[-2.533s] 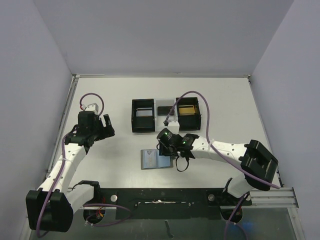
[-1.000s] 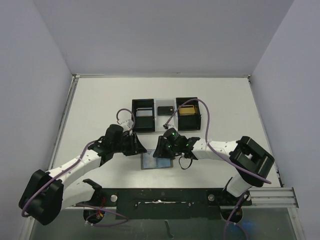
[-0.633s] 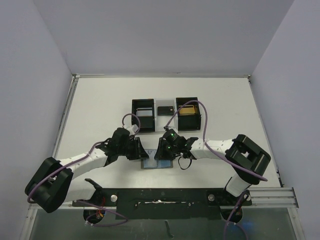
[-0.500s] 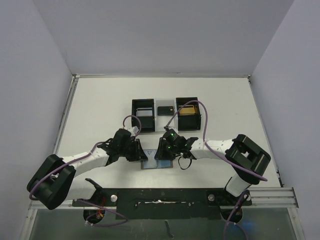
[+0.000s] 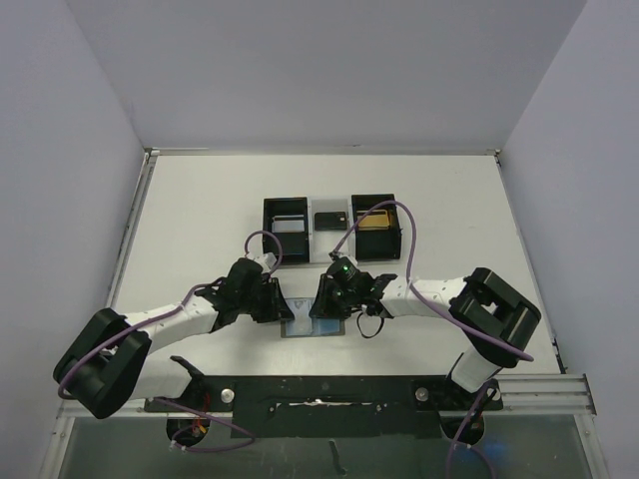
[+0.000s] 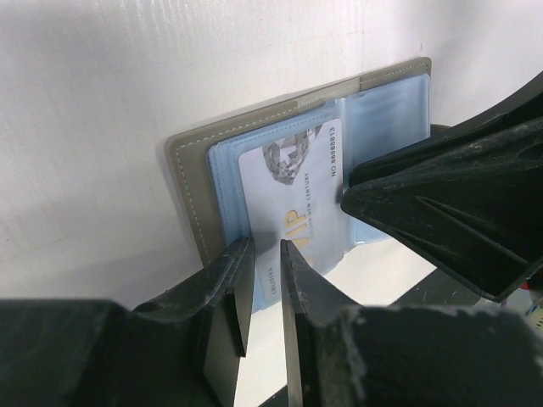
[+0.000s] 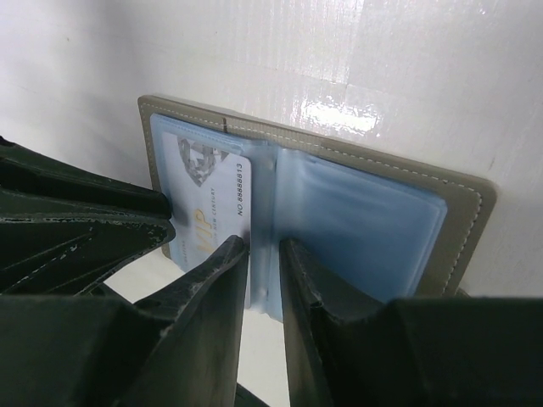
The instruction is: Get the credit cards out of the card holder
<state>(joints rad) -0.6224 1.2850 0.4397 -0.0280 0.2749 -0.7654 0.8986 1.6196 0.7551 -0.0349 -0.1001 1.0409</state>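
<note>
Swung in from the far left of the table point(image 5: 200, 200), the left hand point(image 6: 263, 254) now sits at the left panel of the open card holder point(image 6: 185, 191), facing the right hand point(image 7: 263, 254) at the fold. Both hands' fingers stand nearly together over thin edges; I cannot tell whether either pinches. One credit card point(image 6: 288, 186) points lengthwise at the left hand, the nearer one.

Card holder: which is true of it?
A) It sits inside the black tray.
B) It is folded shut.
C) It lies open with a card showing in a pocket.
C: the card holder is spread open, and a pale card printed VIP shows in one clear pocket.
</note>
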